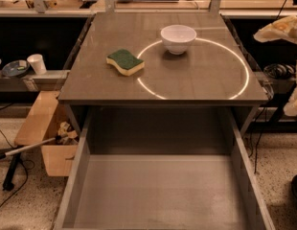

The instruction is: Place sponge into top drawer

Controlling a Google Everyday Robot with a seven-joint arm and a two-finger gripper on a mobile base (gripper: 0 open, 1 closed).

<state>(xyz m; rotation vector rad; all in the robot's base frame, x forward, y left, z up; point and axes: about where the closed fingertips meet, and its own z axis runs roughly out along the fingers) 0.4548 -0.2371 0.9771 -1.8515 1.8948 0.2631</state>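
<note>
Off to the far left, below table height: a white paper cup point(37, 63) on a low shelf, and under it an open cardboard box point(40, 128) on the floor.

On the grey table point(211, 87), left of centre: the sponge point(125, 62), lying flat with its green side up and yellow foam showing along the near edge. Placed just at the left arc of a bright ring of light point(245, 75) cast on the tabletop. Further right and further back, inside the ring: a white bowl point(177, 37), upright, apart from the sponge.

Below the table's front edge, across nearly its full width: the top drawer point(163, 190), pulled open, flat grey bottom showing, sponge not yet in it.

At the right edge, beyond the table's side: pale parts of the robot arm point(281, 30), raised at about bowl level, with what looks to be the gripper point(296, 97) hanging lower, cut off by the frame and well apart from the sponge. Cannot tell whether open or closed; holding nothing that can be seen.

Judged to be at the start, with no grasp made. Next move likely calls for reaching left across the table, keeping clear of the bowl, coming down over the sponge, closing on it, then carrying it forward past the table's front edge and down into the drawer.
</note>
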